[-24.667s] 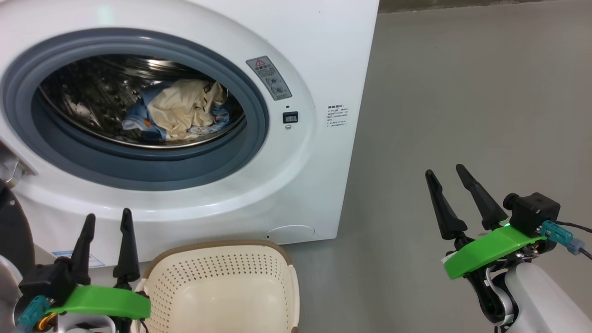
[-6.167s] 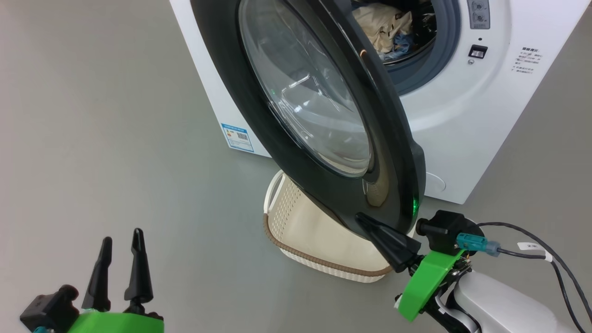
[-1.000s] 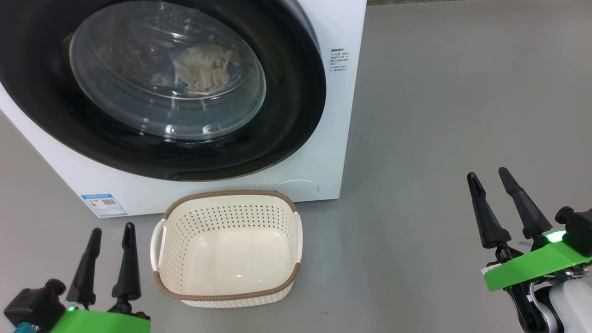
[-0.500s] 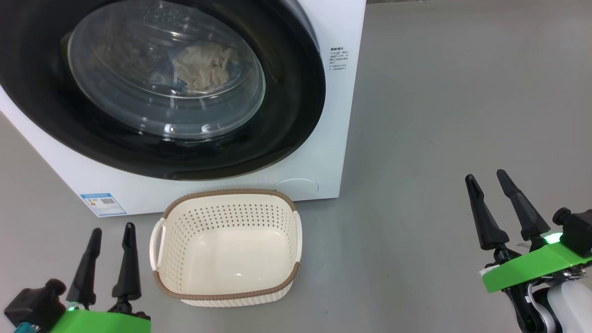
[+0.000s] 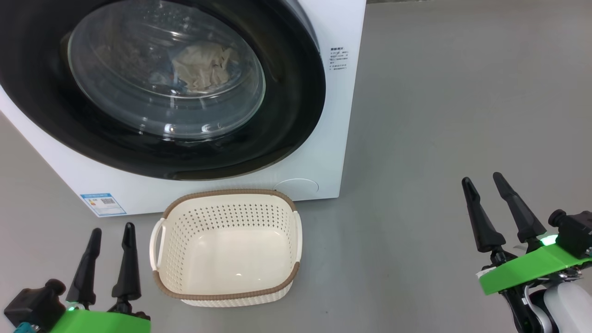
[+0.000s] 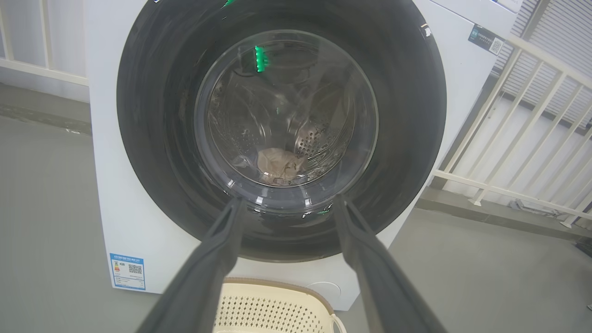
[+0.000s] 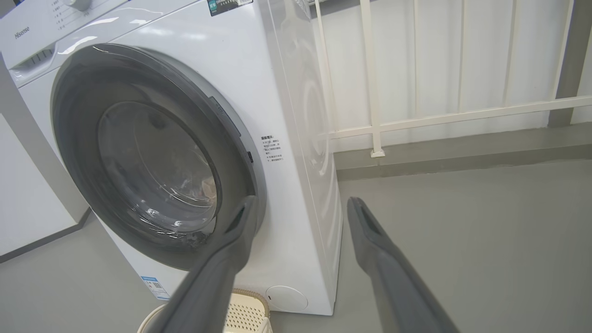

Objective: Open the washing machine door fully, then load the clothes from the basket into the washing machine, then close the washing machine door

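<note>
The washing machine point(image 5: 333, 115) stands ahead with its door point(image 5: 286, 120) shut flat against the front. Through the glass bowl the clothes point(image 5: 201, 64) lie inside the drum, a cream and blue bundle; the same clothes point(image 6: 277, 165) appear in the left wrist view. On the floor before the machine sits the basket point(image 5: 226, 193), nothing in it. My left gripper point(image 5: 111, 231) hangs open at the lower left, beside the basket's left handle. My right gripper point(image 5: 483, 182) is open at the lower right, well clear of the machine. Both hold nothing.
Grey floor point(image 5: 439, 115) spreads to the right of the machine. A white railing point(image 7: 374, 125) runs along the wall behind and to the right. A blue label sticker point(image 5: 103, 203) marks the machine's lower left corner.
My right gripper has drifted slightly up. The door is now shut; the basket and my left gripper have not moved.
</note>
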{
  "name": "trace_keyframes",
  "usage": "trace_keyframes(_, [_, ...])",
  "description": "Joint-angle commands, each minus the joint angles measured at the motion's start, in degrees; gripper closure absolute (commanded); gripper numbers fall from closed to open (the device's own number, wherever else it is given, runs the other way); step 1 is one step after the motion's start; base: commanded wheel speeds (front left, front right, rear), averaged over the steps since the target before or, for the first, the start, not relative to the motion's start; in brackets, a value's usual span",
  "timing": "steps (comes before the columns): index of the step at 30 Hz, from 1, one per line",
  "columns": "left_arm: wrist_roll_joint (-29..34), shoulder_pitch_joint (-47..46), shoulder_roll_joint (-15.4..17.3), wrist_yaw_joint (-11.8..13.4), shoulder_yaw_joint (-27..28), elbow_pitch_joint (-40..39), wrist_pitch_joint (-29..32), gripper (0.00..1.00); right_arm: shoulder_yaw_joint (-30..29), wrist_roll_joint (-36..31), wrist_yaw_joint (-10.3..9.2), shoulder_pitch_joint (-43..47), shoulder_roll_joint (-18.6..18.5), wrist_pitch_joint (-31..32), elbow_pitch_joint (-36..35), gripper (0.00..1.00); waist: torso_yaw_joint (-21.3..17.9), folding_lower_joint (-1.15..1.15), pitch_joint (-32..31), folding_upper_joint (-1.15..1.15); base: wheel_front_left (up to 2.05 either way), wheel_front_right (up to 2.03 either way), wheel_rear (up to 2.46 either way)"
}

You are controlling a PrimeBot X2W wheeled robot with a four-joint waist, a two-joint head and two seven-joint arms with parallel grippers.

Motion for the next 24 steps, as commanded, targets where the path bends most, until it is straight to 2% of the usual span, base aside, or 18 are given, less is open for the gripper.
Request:
trace_keyframes(1, [-0.3, -1.3, 1.2, -0.2, 2.1, -1.3, -0.4, 0.00, 1.2, -0.6, -0.15, 0.0, -0.6, -0.4, -1.1, 0.00, 0.0, 0.00, 0.0, 0.00, 0.00, 0.00, 0.00])
trace_keyframes(7, [-0.4, -1.3, 1.1, -0.2, 2.0, -0.9, -0.4, 0.00, 2.1, -0.5, -0.15, -0.2, -0.4, -0.4, -0.6, 0.00, -0.1, 0.00, -0.1, 0.00, 0.00, 0.00, 0.00])
trace_keyframes(8, [-0.7, -1.3, 1.1, -0.2, 1.8, -1.0, -0.4, 1.00, 2.2, -0.5, -0.15, -0.2, -0.4, -0.4, -0.5, 1.00, -0.1, 0.00, -0.1, 0.00, 0.00, 0.00, 0.00])
trace_keyframes(9, [-0.4, 0.0, -0.2, 0.0, -0.1, 0.3, 0.0, 1.00, 1.3, 0.1, 0.00, 0.0, 0.5, 0.0, 0.8, 1.00, -0.1, 0.00, -0.1, 0.00, 0.00, 0.00, 0.00])
trace_keyframes(13, [-0.5, 1.3, -1.9, 0.0, -0.7, 2.8, 0.1, 1.00, 1.9, 0.2, 0.00, 1.8, 2.5, 0.2, 3.4, 1.00, -0.1, 0.00, -0.1, 0.00, 0.00, 0.00, 0.00])
trace_keyframes(20, [-3.6, 1.5, -2.4, 0.0, -0.1, 2.7, 1.2, 1.00, 1.1, 3.5, -0.01, 2.3, 3.2, 1.2, 3.4, 1.00, 0.0, 0.13, -0.4, 0.00, 0.00, 0.00, 0.00])
trace_keyframes(24, [-5.5, 1.4, -2.6, 0.0, 0.2, 2.7, 1.8, 1.00, 0.5, 5.4, -0.01, 2.3, 3.5, 1.8, 3.4, 1.00, 0.0, 0.01, -0.5, 0.00, 0.00, 0.00, 0.00])
